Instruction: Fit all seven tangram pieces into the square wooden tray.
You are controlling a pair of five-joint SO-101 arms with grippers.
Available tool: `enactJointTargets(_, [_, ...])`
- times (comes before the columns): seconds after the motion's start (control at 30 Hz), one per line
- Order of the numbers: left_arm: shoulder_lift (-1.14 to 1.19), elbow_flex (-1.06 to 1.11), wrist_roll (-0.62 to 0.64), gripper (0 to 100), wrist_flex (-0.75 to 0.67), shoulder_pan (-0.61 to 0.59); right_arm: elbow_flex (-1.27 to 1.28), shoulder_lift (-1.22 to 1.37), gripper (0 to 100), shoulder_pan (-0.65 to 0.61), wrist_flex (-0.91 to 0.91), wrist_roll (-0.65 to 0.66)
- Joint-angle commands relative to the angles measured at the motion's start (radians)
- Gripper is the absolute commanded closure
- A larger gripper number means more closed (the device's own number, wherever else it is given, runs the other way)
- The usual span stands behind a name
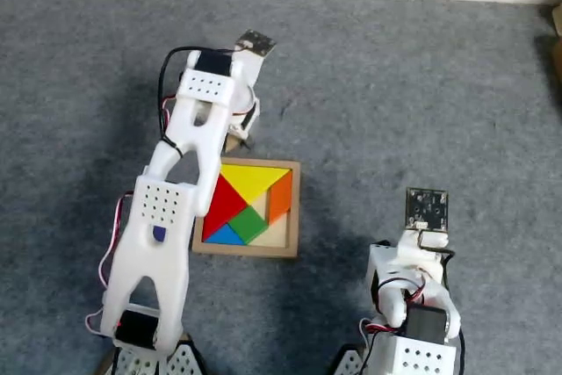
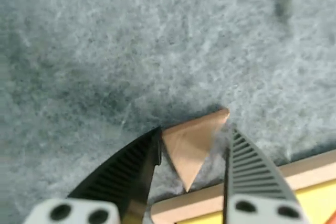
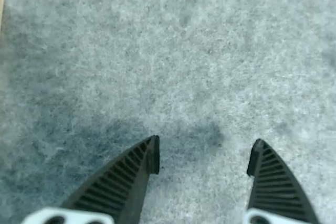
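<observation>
Bench (image 1: 421, 85): grey, felt-like cover; carries the tray and both arms.
Tray (image 1: 294, 208): square, wooden; sits near the middle of the bench in the high view; rim also seen in the left wrist view (image 2: 294, 174).
Pieces in tray: yellow triangle (image 1: 252, 180) at 12 o'clock, orange piece (image 1: 280, 197) at 3 o'clock, red triangle (image 1: 221, 201) at 9 o'clock, green square (image 1: 250, 223) near 6 o'clock, blue triangle (image 1: 225, 235) at 7 o'clock; bare wood at 5 o'clock.
Tan triangle (image 2: 191, 140): lies flat on the bench just outside the tray's rim, at about 12 o'clock from the tray; one point aimed at the rim.
Left arm (image 1: 176, 208): stretches over the tray's 9 o'clock side to beyond its 12 o'clock rim.
Left gripper (image 2: 194, 131): parted, one finger on each side of the tan triangle; firm contact cannot be told.
Right arm (image 1: 413, 287): folded back at 4 o'clock from the tray, well apart from it.
Right gripper (image 3: 205, 141): spread wide above bare bench, holding nothing.
</observation>
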Motion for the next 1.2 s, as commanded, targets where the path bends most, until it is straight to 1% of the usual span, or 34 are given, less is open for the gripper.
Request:
enactJointTargets(0.0, [-0.002, -0.021, -0.006, 82, -0.005, 0.019, 0.130, -0.004, 72.8, 0.012, 0.004, 0.011])
enactJointTargets(0.13, [-0.004, -0.021, -0.003, 82, -0.003, 0.021, 0.130, -0.004, 72.8, 0.012, 0.004, 0.011])
enactJointTargets(0.23, [-0.005, -0.027, -0.003, 85, 0.015, 0.021, 0.130, -0.004, 72.8, 0.012, 0.004, 0.011])
enactJointTargets(0.4, [-0.001, -0.128, -0.002, 90, 0.072, 0.021, 0.130, -0.004, 72.8, 0.012, 0.004, 0.011])
enactJointTargets(0.67, [-0.005, -0.226, 0.003, 90, 0.153, 0.022, 0.130, -0.004, 72.8, 0.012, 0.004, 0.011])
enactJointTargets(0.83, [-0.007, -0.248, 0.107, 90, 0.166, 0.024, 0.130, -0.005, 72.8, 0.012, 0.004, 0.011])
enactJointTargets(0.97, [-0.048, -0.186, 0.114, 90, 0.167, 0.054, 0.130, -0.005, 72.8, 0.012, 0.004, 0.011])
enactJointTargets(1.17, [-0.294, 0.084, 0.189, 90, 0.166, 0.107, 0.130, -0.007, 72.8, 0.012, 0.004, 0.011])
